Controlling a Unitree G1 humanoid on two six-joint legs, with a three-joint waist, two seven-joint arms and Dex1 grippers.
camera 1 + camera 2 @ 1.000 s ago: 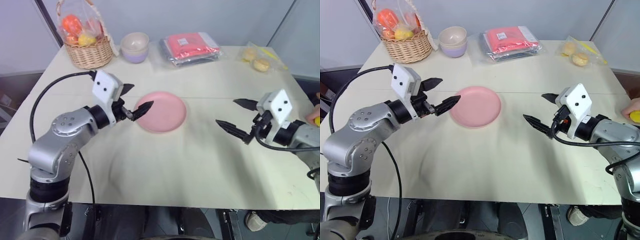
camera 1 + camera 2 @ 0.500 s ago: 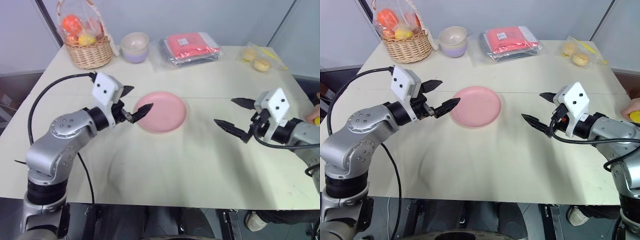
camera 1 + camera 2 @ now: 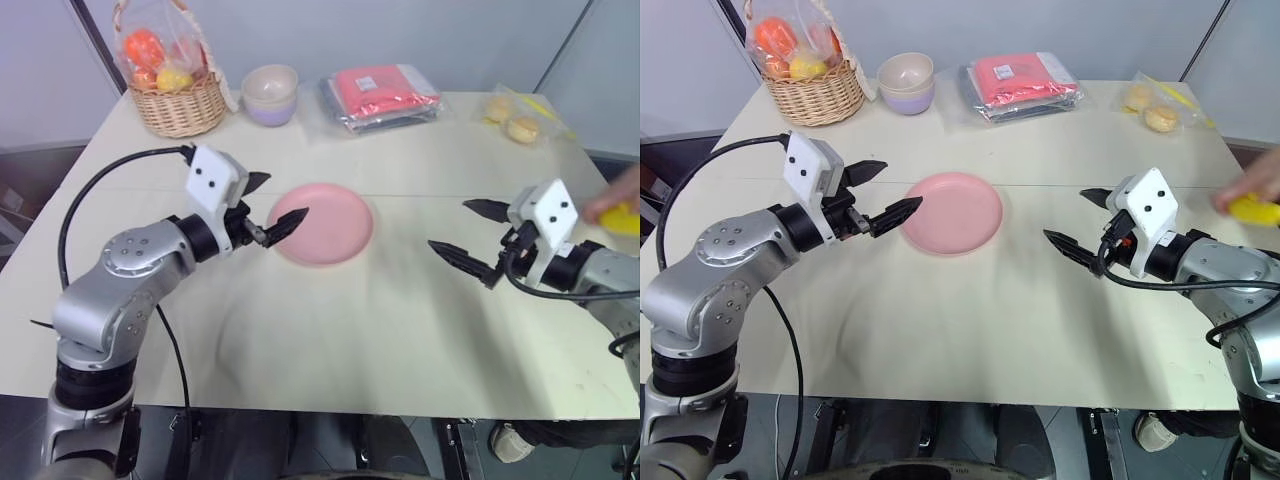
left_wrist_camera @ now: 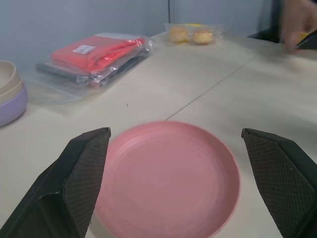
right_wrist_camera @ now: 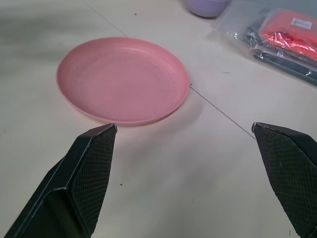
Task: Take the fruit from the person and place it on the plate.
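Observation:
A person's hand (image 3: 1257, 180) reaches in at the right edge, holding the fruit (image 3: 1252, 210), a bright yellow banana seen only in part. My right gripper (image 3: 1065, 214) hovers open over the table just left of that hand, empty and pointing toward the plate. The flat pink plate (image 3: 330, 225) lies empty mid-table and also faces both wrist cameras (image 4: 168, 173) (image 5: 123, 79). At the plate's left rim my left gripper (image 3: 280, 198) is held open with nothing in it, one finger over the edge.
Along the table's far side stand a wicker basket (image 3: 180, 95) of small fruits, a pale pink-and-lilac bowl (image 3: 270, 92), a red package in clear plastic (image 3: 383, 95) and wrapped buns (image 3: 510, 118).
The person's hand with the banana has come further in from the right edge, toward my right gripper. Both grippers have stayed where they were, open.

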